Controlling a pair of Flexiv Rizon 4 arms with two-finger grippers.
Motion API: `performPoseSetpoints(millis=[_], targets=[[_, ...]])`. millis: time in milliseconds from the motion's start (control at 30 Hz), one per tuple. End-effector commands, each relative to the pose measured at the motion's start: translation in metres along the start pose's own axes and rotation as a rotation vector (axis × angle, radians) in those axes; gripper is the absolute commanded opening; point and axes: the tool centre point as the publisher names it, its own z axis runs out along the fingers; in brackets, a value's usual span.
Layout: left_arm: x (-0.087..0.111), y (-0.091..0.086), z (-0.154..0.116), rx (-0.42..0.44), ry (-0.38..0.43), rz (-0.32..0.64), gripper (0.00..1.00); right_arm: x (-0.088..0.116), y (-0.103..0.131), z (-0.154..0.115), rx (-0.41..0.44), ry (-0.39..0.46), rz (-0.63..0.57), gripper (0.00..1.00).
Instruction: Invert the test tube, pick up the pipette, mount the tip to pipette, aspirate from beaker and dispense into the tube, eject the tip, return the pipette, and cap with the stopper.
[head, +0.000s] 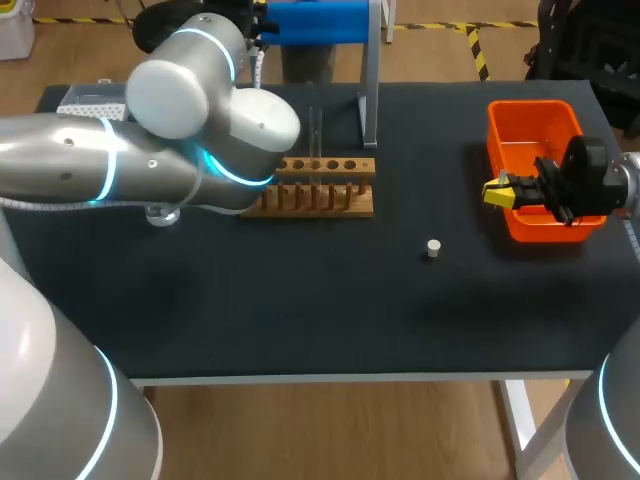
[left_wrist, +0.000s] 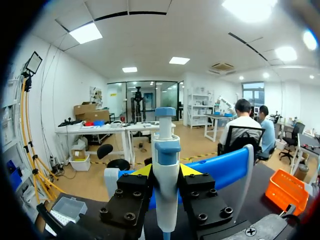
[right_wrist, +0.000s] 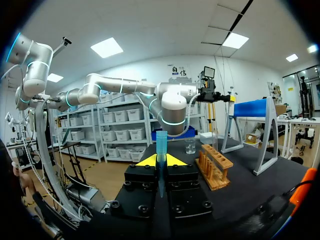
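Table dark, holds rack, stopper; left pincer grips pipette, right pincer grips tip.

wht/blue pipette, blue tip

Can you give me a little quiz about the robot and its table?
1. True or false: the left gripper is shut on the pipette.
2. The right gripper is shut on: A a spoon, B a blue pipette tip, C a ball.
3. Fill in: the small white stopper lies on the dark ____.
Key: 1 true; 2 B; 3 table.
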Motion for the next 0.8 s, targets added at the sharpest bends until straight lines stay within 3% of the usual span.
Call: performPoseSetpoints(millis=[33, 167, 267, 800], targets=[[-0.011, -0.012, -0.034, -0.044, 0.203, 0.010, 0.00, 0.001, 0.001, 0.000, 0.002, -0.002, -0.001, 0.00], [-0.006, -0.018, -0.052, -0.045, 0.322, 0.054, 0.00, 0.001, 0.001, 0.000, 0.002, -0.002, -0.001, 0.00], [-0.001, -0.024, -0.068, -0.041, 0.475, 0.087, 0.00, 0.001, 0.001, 0.000, 0.002, -0.002, -0.001, 0.00], [-0.001, -0.027, -0.073, -0.034, 0.485, 0.115, 0.00, 0.001, 0.001, 0.000, 0.002, -0.002, -0.001, 0.00]])
